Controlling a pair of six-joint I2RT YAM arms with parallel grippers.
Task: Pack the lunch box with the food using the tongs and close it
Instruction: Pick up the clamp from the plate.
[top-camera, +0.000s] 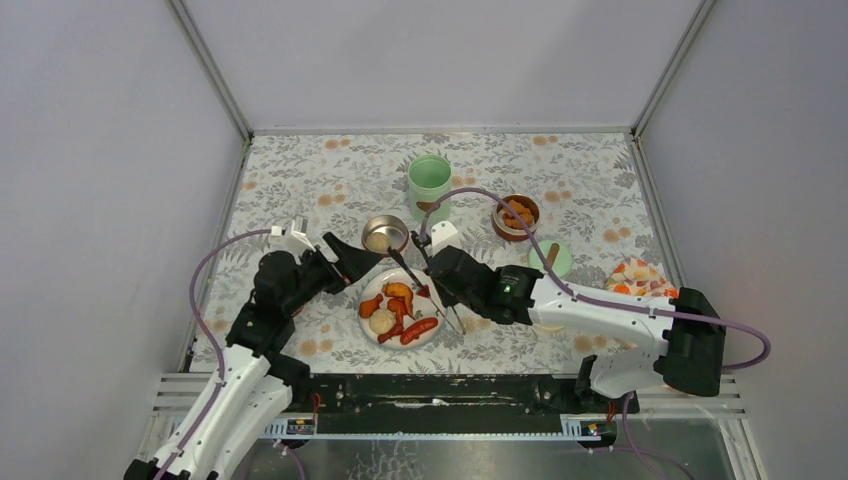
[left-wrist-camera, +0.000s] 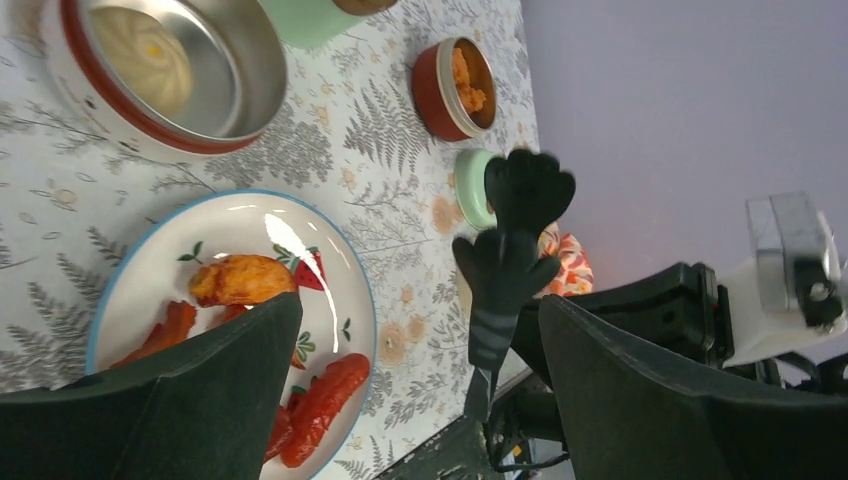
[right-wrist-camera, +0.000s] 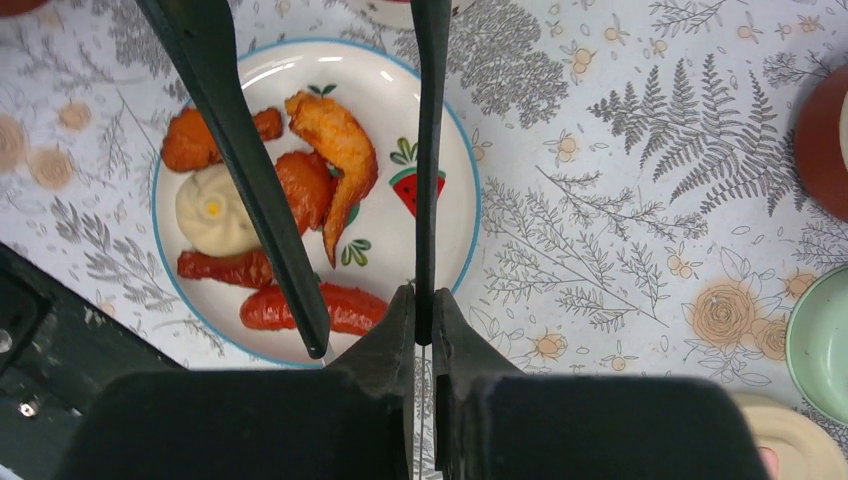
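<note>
**R grip on tongs over plate; two bowls part-filled**

Containers: mint jar (top-camera: 430, 205) stands at the back w/ its lid off; contents not clear from above. Its green lid (top-camera: 560, 265), brown knob up, lies on the cloth to the right. The steel bowl (left-wrist-camera: 232, 60) just in front of the jar holds 1 pale bun (left-wrist-camera: 145, 60). The red-walled bowl (left-wrist-camera: 430, 95), right of the jar, holds orange fried chunks (left-wrist-camera: 468, 85); can't count them. A cream lid (right-wrist-camera: 790, 440) lies near the green one.

The plate (right-wrist-camera: 385, 90) at front centre carries 4 orange fried pcs (right-wrist-camera: 335, 150), one wing-shaped, plus 1 pale bun (right-wrist-camera: 215, 210) and 1 red sausage (right-wrist-camera: 320, 308).

Counts: 1 jar, 2 bowls, 1 plate, 2 loose lids seen, 1 pair of tongs seen.

The tongs (right-wrist-camera: 432, 150) are up off the table, over the plate's right half. Right gripper (right-wrist-camera: 425, 305) is pinched tight on one tong arm; the other arm hangs free over the sausage. Left gripper (left-wrist-camera: 418, 310) is spread wide w/ nothing in it, over the plate's left edge, beside the steel bowl.
</note>
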